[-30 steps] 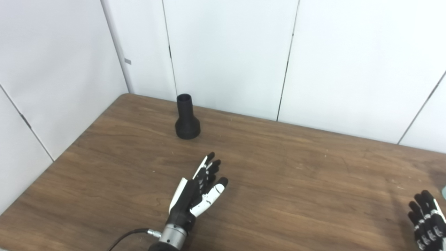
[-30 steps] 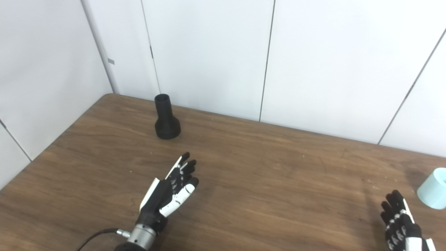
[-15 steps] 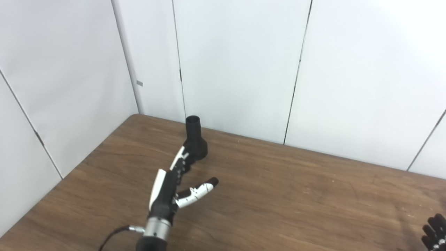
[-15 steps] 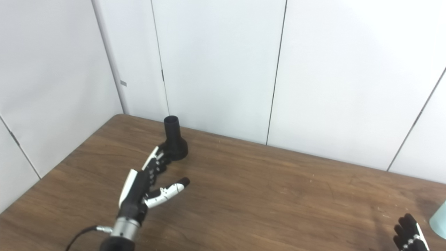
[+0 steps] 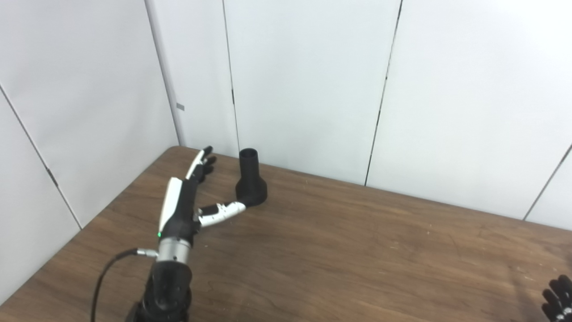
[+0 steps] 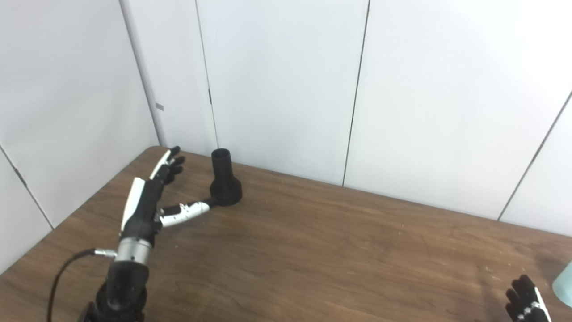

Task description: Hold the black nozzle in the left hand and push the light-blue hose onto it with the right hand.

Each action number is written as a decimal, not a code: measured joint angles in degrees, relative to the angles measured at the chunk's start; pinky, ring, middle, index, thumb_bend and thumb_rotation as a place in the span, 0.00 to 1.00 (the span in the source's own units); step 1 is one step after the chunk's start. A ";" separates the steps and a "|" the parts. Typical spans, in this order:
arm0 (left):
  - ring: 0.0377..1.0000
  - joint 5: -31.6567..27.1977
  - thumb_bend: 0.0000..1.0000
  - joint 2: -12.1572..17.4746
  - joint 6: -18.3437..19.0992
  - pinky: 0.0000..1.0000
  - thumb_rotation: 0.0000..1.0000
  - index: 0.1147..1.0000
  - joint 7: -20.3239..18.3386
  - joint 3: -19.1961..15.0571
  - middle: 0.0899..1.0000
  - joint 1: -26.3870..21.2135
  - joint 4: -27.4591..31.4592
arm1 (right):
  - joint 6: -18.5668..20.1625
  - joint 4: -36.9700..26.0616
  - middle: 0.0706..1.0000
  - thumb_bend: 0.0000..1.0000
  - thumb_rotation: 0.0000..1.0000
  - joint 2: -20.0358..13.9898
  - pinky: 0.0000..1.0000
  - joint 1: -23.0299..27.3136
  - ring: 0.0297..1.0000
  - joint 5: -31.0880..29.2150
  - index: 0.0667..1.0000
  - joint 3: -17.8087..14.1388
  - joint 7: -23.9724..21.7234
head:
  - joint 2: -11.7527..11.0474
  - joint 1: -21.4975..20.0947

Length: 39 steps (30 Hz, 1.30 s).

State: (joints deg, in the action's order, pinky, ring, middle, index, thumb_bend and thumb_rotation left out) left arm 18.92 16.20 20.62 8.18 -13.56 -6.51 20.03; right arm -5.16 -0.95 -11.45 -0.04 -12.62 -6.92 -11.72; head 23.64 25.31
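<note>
Nozzle point(image 5: 251, 183) stands upright near the far left corner of the table point(image 5: 357, 250), on its wide base, with the narrow open neck pointing up. This position is good for a grasp from the side, because the neck is free all around and nothing else stands near it.

The left hand point(image 5: 187, 197) is beside the nozzle, on its left. The hand is spread: the fingers point(image 5: 203, 160) point away toward the wall and pass to the left of the neck, and the thumb point(image 5: 223, 209) reaches out to the right, with its tip at the foot of the base. From these views I cannot tell if the thumb touches the base or only comes just beside it. The hand holds nothing. I think it is kept so wide in order to let the nozzle come between thumb and fingers before they close.

The right hand point(image 6: 527, 302) is low at the near right edge of the table, well apart from the nozzle. Only dark fingertips show, but the hand is open. Just beside it, at the right border of the right eye view, a small piece of the hose point(image 6: 564, 290) is visible; it appears to be on the table. The hand probably waits there because the hose is its own part of the work, and the pushing can begin only when the nozzle is held.
</note>
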 measured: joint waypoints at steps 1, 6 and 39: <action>0.89 0.55 0.84 0.39 0.40 0.91 0.16 0.88 -0.05 0.04 0.90 -0.42 -1.12 | 0.00 0.01 0.99 0.51 1.00 0.00 1.00 0.00 0.99 0.00 1.00 -0.01 -0.02 | 0.00 0.00; 0.91 1.59 0.86 3.05 2.11 0.92 0.21 0.90 -1.61 0.97 0.91 -2.59 -6.17 | 0.01 0.02 0.98 0.52 1.00 -0.01 1.00 0.02 0.99 -0.01 1.00 -0.01 -0.02 | 0.18 -0.26; 0.98 5.04 1.00 9.47 5.62 1.00 0.36 0.90 -6.87 10.68 0.95 -17.81 -33.07 | 0.24 -0.69 0.95 0.55 1.00 -0.06 0.97 -0.50 0.94 1.10 1.00 0.12 0.38 | 1.67 -1.93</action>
State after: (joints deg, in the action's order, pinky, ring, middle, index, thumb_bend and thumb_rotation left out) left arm 23.96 25.67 26.25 1.31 -2.88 -24.32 -13.04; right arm -4.92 -1.64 -11.51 -0.55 -11.52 -6.79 -11.34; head 25.31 23.38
